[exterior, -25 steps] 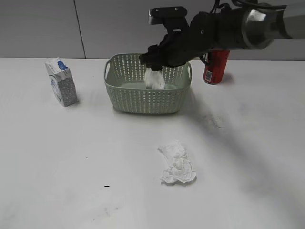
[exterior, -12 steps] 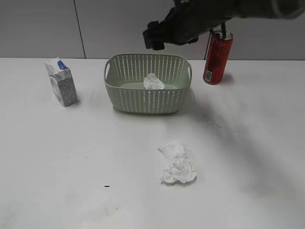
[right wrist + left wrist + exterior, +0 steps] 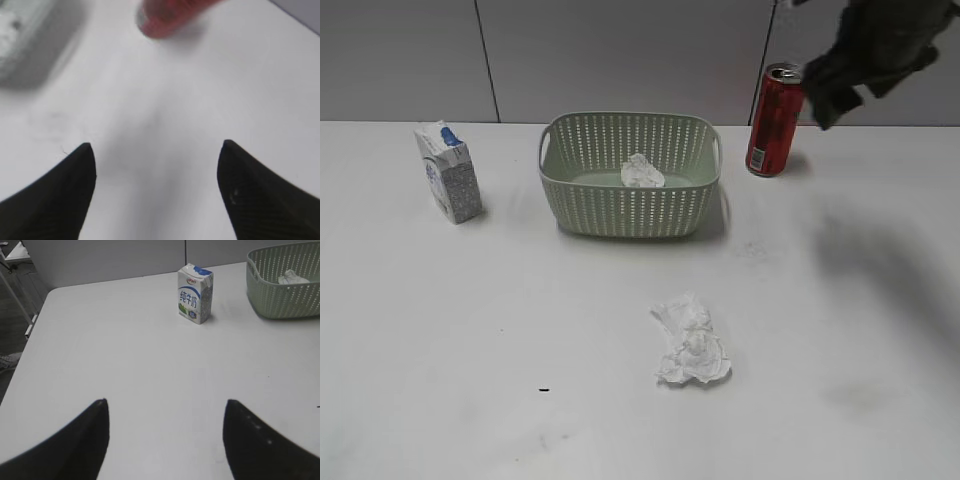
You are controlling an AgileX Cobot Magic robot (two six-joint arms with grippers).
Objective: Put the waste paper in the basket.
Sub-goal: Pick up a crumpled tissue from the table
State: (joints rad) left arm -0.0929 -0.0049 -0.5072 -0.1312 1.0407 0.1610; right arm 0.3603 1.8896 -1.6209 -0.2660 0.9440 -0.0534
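The sage-green basket (image 3: 630, 175) stands at the back middle of the table, with one white paper wad (image 3: 642, 172) lying inside it. It also shows in the left wrist view (image 3: 285, 287), wad (image 3: 293, 277) inside. A second crumpled wad (image 3: 692, 345) lies on the table in front of the basket. A third wad is not in view. My right gripper (image 3: 835, 95) is blurred, high at the top right beside the red can (image 3: 775, 120); in its wrist view the jaws (image 3: 156, 147) are open and empty. My left gripper (image 3: 165, 407) is open and empty over bare table.
A white-and-blue carton (image 3: 449, 173) stands left of the basket, also in the left wrist view (image 3: 195, 294). The red can shows blurred in the right wrist view (image 3: 170, 17). The table's left edge (image 3: 30, 340) shows in the left wrist view.
My right gripper let go of a wad into the basket, then rose and swung right, away from the basket to beside the red can. The wad on the table has not moved.
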